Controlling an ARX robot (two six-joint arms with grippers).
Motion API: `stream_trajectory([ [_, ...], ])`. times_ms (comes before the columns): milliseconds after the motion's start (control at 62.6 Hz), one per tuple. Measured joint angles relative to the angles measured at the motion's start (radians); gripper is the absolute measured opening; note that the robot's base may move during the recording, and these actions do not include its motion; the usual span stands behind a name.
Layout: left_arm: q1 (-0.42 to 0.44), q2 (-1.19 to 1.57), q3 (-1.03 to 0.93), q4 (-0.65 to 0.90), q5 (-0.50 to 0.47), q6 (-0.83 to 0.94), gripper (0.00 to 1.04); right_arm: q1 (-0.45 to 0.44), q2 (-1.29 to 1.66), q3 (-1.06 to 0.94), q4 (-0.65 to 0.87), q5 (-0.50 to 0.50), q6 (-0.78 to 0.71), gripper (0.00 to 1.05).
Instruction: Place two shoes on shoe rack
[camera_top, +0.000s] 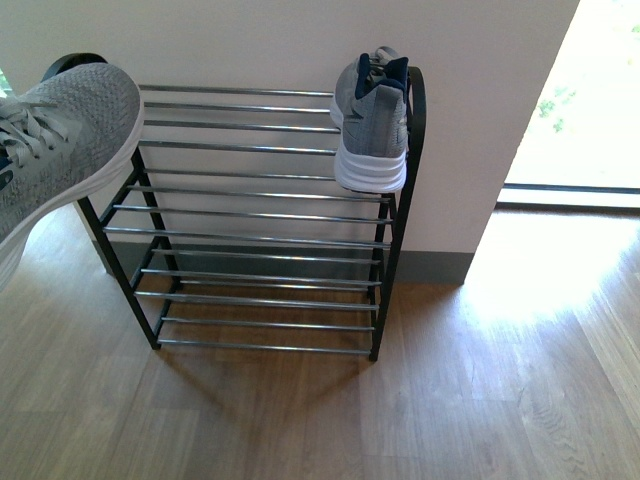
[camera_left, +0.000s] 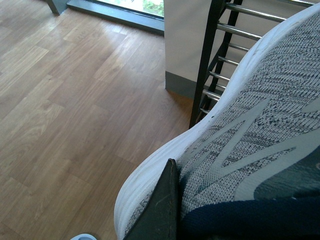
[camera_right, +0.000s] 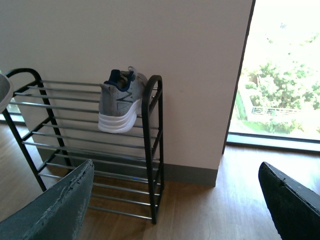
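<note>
One grey knit sneaker (camera_top: 375, 120) with a thick white sole rests on the top tier of the black shoe rack (camera_top: 398, 230) at its right end, heel toward me; it also shows as the sneaker (camera_right: 119, 102) on the rack (camera_right: 152, 150) in the right wrist view. The second sneaker (camera_top: 55, 140) hangs in the air at the rack's upper left, toe over the top corner. My left gripper is shut on this sneaker (camera_left: 250, 150); one dark finger (camera_left: 162, 210) presses its side near the heel. My right gripper (camera_right: 175, 205) is open, with nothing held between its fingers.
The rack stands against a white wall (camera_top: 300, 40) with a grey skirting (camera_top: 430, 265). Wooden floor (camera_top: 400, 410) spreads in front. A bright glass door (camera_top: 590, 100) lies to the right of the wall.
</note>
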Motion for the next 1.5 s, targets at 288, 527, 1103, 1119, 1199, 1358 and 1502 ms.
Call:
stream_trajectory([
  [288, 0.000, 0.000, 0.000, 0.000, -0.001, 0.000, 0.01, 0.000, 0.000, 0.000, 0.000, 0.000, 0.000, 0.96],
  [527, -0.076, 0.111, 0.068, 0.221, -0.092, 0.042, 0.01, 0.000, 0.000, 0.000, 0.000, -0.002, 0.000, 0.96],
  [1103, -0.283, 0.396, 0.714, -0.425, -0.072, -0.428, 0.01, 0.000, 0.000, 0.000, 0.000, -0.002, 0.000, 0.96],
  [1119, -0.287, 0.404, 0.728, -0.436, -0.074, -0.434, 0.01, 0.000, 0.000, 0.000, 0.000, -0.002, 0.000, 0.96],
  [1199, -0.318, 0.468, 0.842, -0.512, -0.089, -0.473, 0.01, 0.000, 0.000, 0.000, 0.000, -0.002, 0.000, 0.96],
  [1358, -0.363, 0.619, 1.122, -0.713, -0.043, -0.567, 0.01, 0.000, 0.000, 0.000, 0.000, -0.002, 0.000, 0.96],
  [1502, -0.383, 0.743, 1.333, -0.838, -0.008, -0.614, 0.01, 0.000, 0.000, 0.000, 0.000, -0.002, 0.000, 0.96],
])
